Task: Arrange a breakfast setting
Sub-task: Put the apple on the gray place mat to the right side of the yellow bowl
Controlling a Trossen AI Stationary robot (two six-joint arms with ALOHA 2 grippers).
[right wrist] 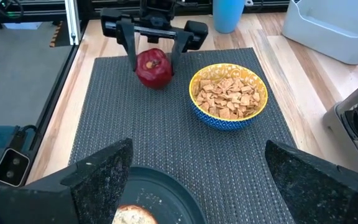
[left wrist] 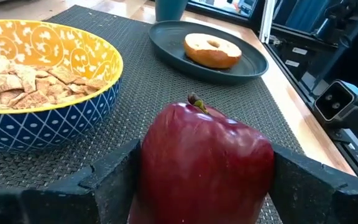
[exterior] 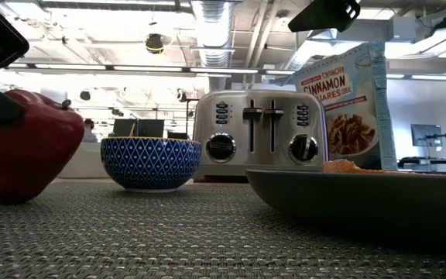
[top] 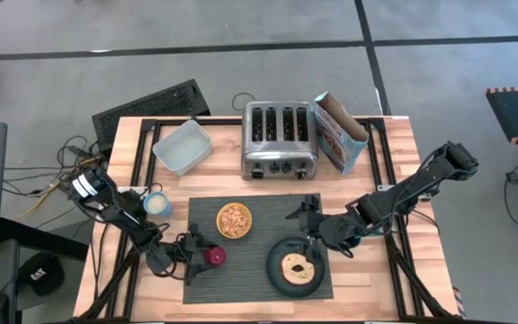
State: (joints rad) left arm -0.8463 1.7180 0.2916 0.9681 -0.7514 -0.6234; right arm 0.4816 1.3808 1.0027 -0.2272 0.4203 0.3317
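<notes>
A red apple stands on the dark ribbed placemat, at its near left. My left gripper is opening around it. The yellow bowl with blue outside holds cereal squares. A bagel lies on the dark plate at the mat's near right. My right gripper is open and empty above the plate's far rim. A blue cup stands on the wood left of the mat. The spoon is out of view. My left gripper has the apple's two opposite sides between its two fingers. The fingers come nearly level from the table's left side. The apple leans over, stem tipped to the right, with its bottom on the placemat.
A chrome toaster stands behind the mat, with a cereal box to its right and a white tub to its left. Black frame rails run along the table's left and right sides.
</notes>
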